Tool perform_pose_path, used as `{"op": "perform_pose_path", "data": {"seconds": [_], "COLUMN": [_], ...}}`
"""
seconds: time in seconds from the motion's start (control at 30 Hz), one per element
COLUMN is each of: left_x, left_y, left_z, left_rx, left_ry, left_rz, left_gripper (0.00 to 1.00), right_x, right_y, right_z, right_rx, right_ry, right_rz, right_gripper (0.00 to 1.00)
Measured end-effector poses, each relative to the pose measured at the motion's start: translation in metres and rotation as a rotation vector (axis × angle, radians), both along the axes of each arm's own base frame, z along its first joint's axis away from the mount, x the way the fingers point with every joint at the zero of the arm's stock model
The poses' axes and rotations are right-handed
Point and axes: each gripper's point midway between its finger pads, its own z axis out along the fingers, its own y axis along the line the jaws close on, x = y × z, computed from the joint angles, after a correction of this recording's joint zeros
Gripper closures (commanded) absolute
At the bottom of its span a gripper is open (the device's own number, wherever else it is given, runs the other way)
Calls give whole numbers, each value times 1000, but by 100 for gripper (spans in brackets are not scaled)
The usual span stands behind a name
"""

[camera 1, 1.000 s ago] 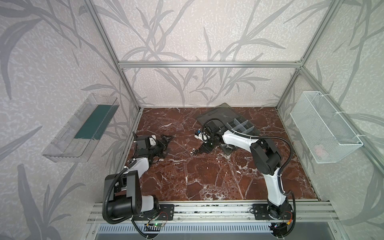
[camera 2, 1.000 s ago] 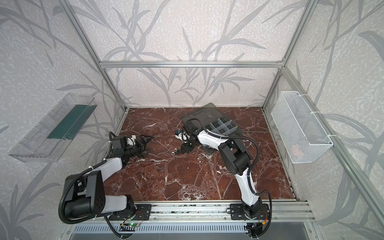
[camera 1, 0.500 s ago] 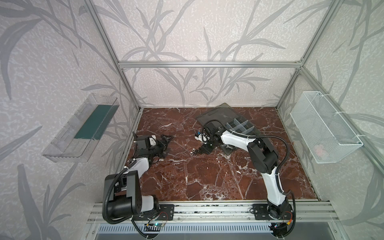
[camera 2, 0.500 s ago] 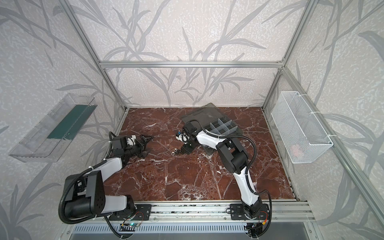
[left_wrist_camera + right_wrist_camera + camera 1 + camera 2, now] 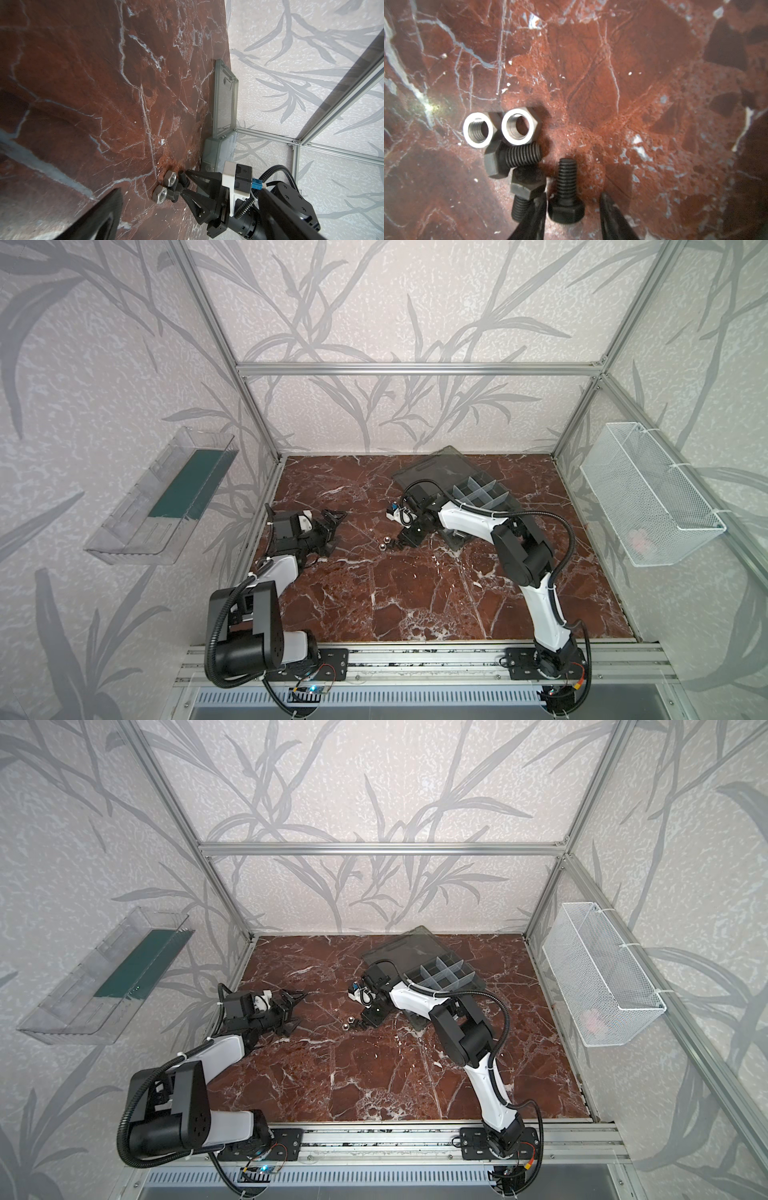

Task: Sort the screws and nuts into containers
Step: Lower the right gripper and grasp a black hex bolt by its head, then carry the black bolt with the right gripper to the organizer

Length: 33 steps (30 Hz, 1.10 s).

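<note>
Two silver nuts (image 5: 478, 129) (image 5: 520, 128) lie side by side on the red marble floor, with three black screws (image 5: 517, 158) (image 5: 527, 187) (image 5: 566, 193) bunched against them. My right gripper (image 5: 573, 196) is low over this cluster (image 5: 384, 543), open, its jaws on either side of one screw's head. One finger touches the head and a gap shows at the other. The smoky-grey containers (image 5: 482, 493) stand behind the right arm, lid (image 5: 436, 468) laid flat. My left gripper (image 5: 332, 526) rests open near the left wall, apart from the cluster.
A white wire-mesh basket (image 5: 648, 497) hangs on the right wall and a clear plastic tray (image 5: 166, 497) on the left wall. Aluminium posts frame the cell, and a metal rail (image 5: 415, 659) runs along the front edge.
My right arm's elbow has shifted slightly while its gripper stays at the cluster of screws and nuts. The left arm has not moved.
</note>
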Motion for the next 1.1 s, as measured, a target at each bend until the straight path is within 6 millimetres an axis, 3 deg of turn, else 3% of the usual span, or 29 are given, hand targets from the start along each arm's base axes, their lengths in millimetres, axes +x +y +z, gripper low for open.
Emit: {"op": "perform_pose_path", "data": {"seconds": [0.17,0.3,0.53,0.67,0.77,0.9,1.0,1.1], "left_x": [0,0,0,0,0,0,0,0], "left_y": [0,0,0,0,0,0,0,0], "left_z": [0,0,0,0,0,0,0,0], "left_rx": [0,0,0,0,0,0,0,0], "left_ry": [0,0,0,0,0,0,0,0], "left_rz": [0,0,0,0,0,0,0,0], "left_gripper": [1,0,1,1,0,1,0,1], "right_x": [-1,-1,-4,1,15,43,60,66], "right_y": [0,0,-13,-30,-53,-106,-158,-211], "right_z": [0,0,8,39,76,116,121,106], "right_rx": [-1,0,-7,14,56,83,50,-13], "right_ry": [5,4,6,-36,-94,-177,-203,-182], "right_rz": [1,1,-35,-87,-159,-321,-481,-640], "right_gripper": [83,100,100,100,100,100,100,100]}}
